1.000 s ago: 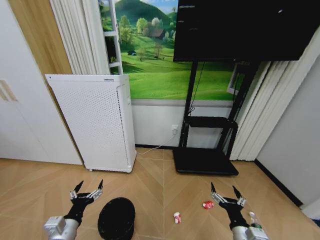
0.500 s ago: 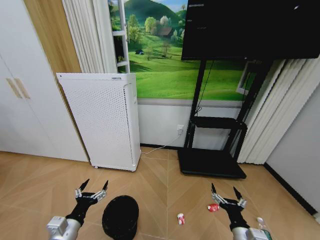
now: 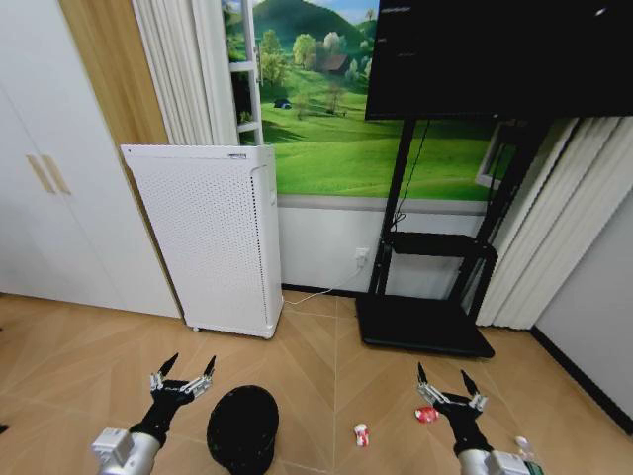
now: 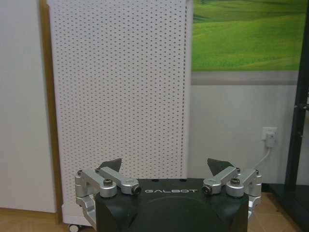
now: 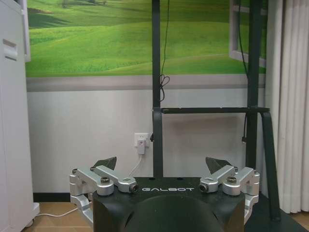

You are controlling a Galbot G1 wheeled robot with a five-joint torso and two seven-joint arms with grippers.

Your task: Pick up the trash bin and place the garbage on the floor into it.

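Head view, left gripper [image 3: 183, 373]: jaws spread wide and holding nothing, held low over the floor [image 3: 89, 366] just left of the trash bin [image 3: 242, 427].
Head view, right gripper [image 3: 443, 385]: jaws equally wide, empty, hovering near the red packet [image 3: 426, 414].
Wrist views: left gripper [image 4: 165, 166] faces the white perforated cabinet [image 4: 118, 101]; right gripper [image 5: 161, 164] faces the black TV stand [image 5: 207, 110] and the wall socket [image 5: 141, 142].
Change: over the last second the whole picture has slid, with the cabinet and bin now further right and the white closet doors [image 3: 45, 188] wider at left; this reads as the camera turning, not the things moving. The right gripper keeps its pose; the left has shifted slightly to the right.
Meaning: probably still lining up on the bin; no grasp begun.
Trash bin: small, round, black, tapered, upright between the arms, opening upward.
Garbage: red-and-white wrapper [image 3: 362, 434] right of the bin; clear bottle [image 3: 525, 450] at the right arm's far side; all three lie on the floor.
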